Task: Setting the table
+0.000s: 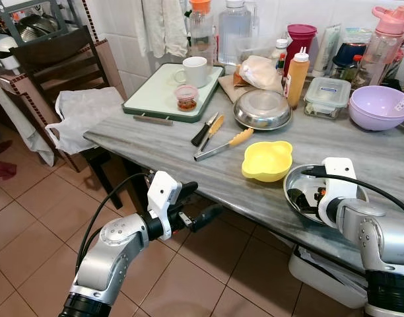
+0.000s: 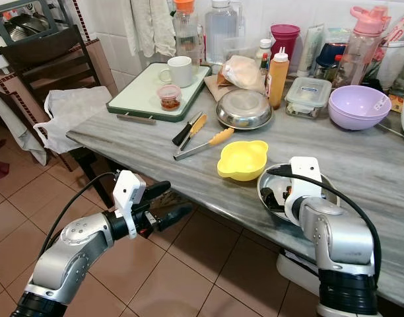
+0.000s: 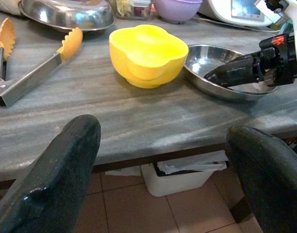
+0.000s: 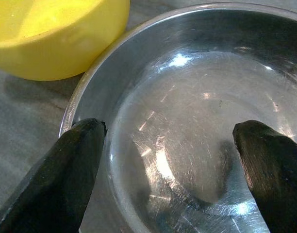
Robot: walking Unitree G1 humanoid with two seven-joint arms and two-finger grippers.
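I see the grey tabletop (image 1: 156, 148) running ahead of both arms. My right end effector (image 4: 173, 170) reaches over the steel bowl (image 2: 271, 178) at the near edge, fingers spread wide above its bottom. Just beyond it, the yellow bowl (image 1: 267, 160) touches the steel rim. My left end effector (image 1: 202, 201) hangs just off the tabletop edge, fingers apart, with the tongs (image 1: 222, 145) up ahead of it.

I read even, bright daylight, sharp in both eye views. Glare streaks the steel bowl (image 4: 187, 131) just ahead of the right gripper (image 4: 173, 170). Its near fingers (image 4: 66, 179) look soft, possibly out of focus. Shadows under the table (image 1: 189, 165) stay mild.
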